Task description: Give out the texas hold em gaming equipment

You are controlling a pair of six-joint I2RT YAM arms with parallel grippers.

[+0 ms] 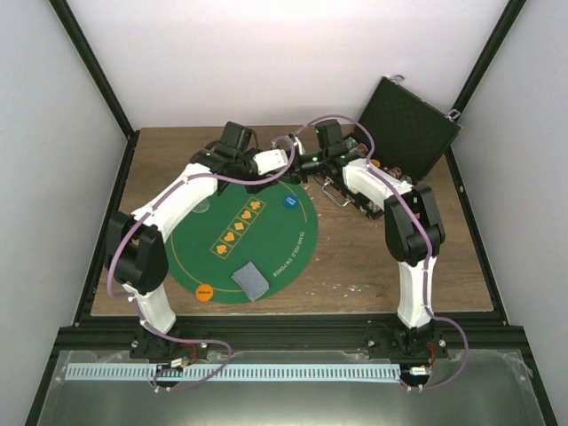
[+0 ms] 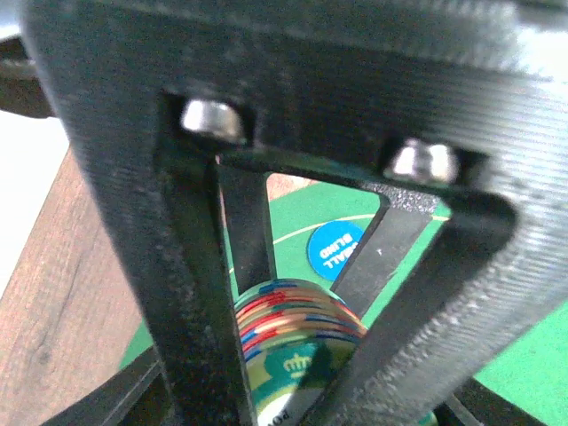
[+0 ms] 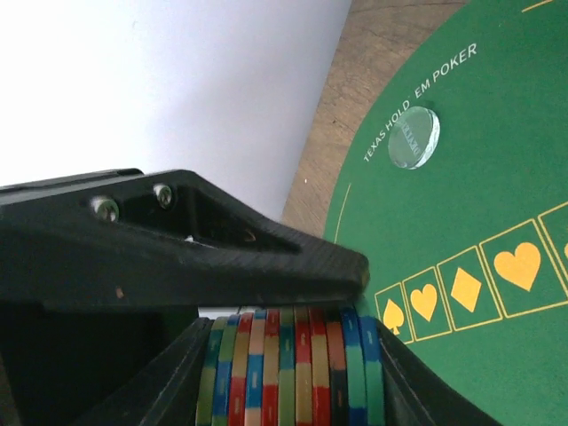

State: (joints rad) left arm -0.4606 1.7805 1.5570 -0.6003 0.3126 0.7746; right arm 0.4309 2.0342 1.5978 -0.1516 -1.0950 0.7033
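Two claws, the left claw (image 1: pixel 286 160) and the right claw (image 1: pixel 309 164), met over the far edge of the big round green felt mat (image 1: pixel 200 248), about midway along the far edge of the brown wooden counter (image 1: pixel 373 257).

The right claw pinched a stack of multicoloured striped poker chips (image 3: pixel 288 377) end to end. A dark finger pressed against each outer chip and the stack lay on its side. The mat's row of yellow suit boxes (image 3: pixel 461 288) was in view beyond it.

From the left wrist, the same chip stack (image 2: pixel 297 324) showed through the triangular opening of a black screwed frame (image 2: pixel 266 89) close to the lens. Slim black bars (image 2: pixel 248 226) stood one on each side of the stack, and a crown was printed on the nearest chip's face.

The left claw was right up against the right one at the stack. Whether its fingers pressed the chips or only flanked them, I could not tell.

A flat blue round disc (image 1: pixel 290 202) lettered SMALL BLIND lay on the mat just on the near side of the claws, toward the mat's right rim. A flat orange round disc (image 1: pixel 204 290) sat at the mat's near-left rim. A small pile of grey-blue-backed playing cards (image 1: pixel 249 280) lay at the mat's near rim, well apart from the claws.

A black hinged rectangular case (image 1: pixel 408 124) stood open at the counter's far right corner, its lid tilted back.
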